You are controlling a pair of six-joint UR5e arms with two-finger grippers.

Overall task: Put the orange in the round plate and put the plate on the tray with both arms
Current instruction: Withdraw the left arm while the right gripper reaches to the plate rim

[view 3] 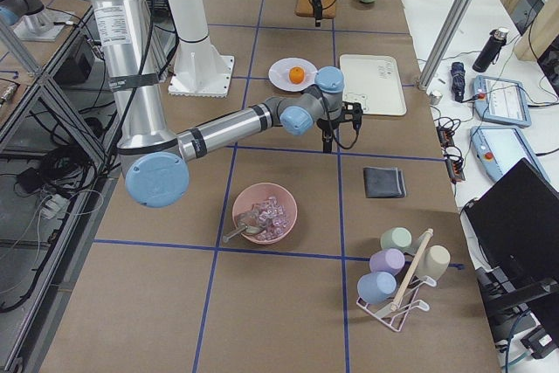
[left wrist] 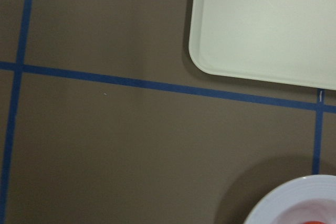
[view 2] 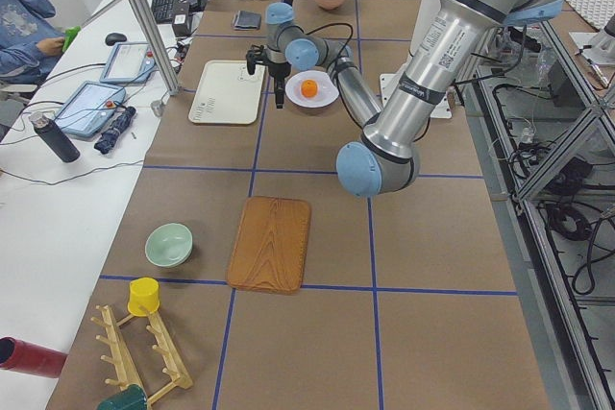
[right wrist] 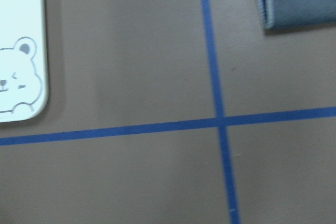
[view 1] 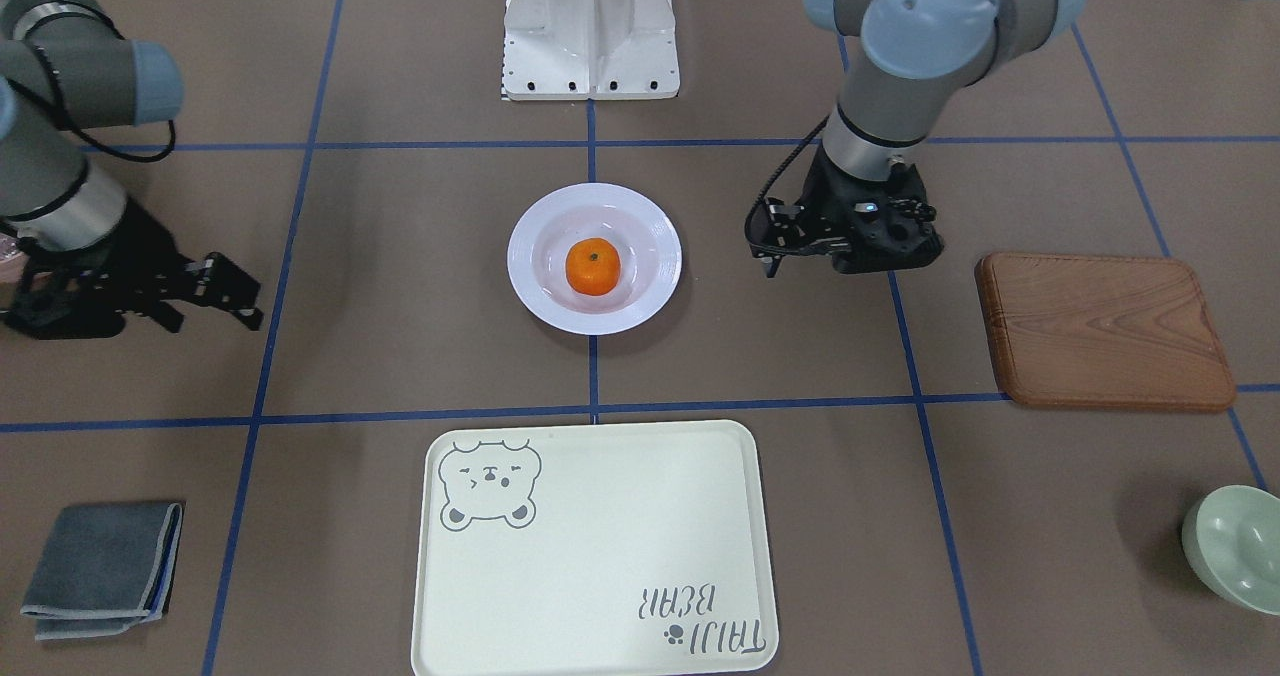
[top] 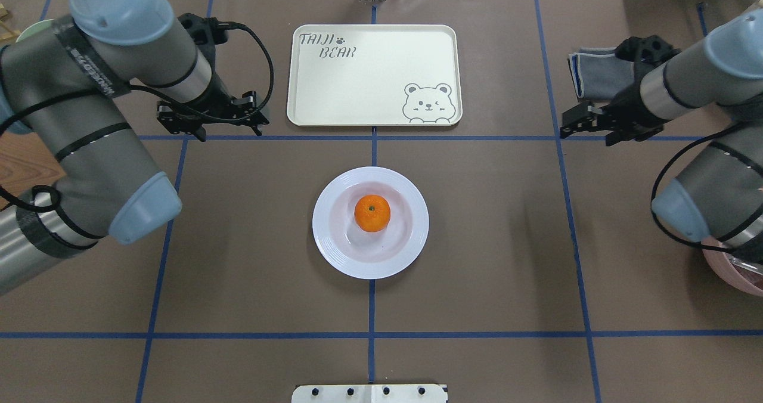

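Orange [top: 372, 213] glossy, in white dished round plate [top: 332, 253] | tray [top: 369, 84] cream, rounded corners | left hand [top: 229, 130], right hand [top: 581, 132]: open, empty

"TAIJI BEAR" in grey lettering, small paw-print sign beside it, on the tray [top: 381, 81]

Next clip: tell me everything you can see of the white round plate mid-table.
The glossy white round deep plate has a wide rim and a sunken, faintly pinkish centre; it looks ceramic. It sits flat on the brown table, over a blue tape line, apart from the cream rectangular tray. A small bright-orange mandarin rests in its well. Nothing else touches it.
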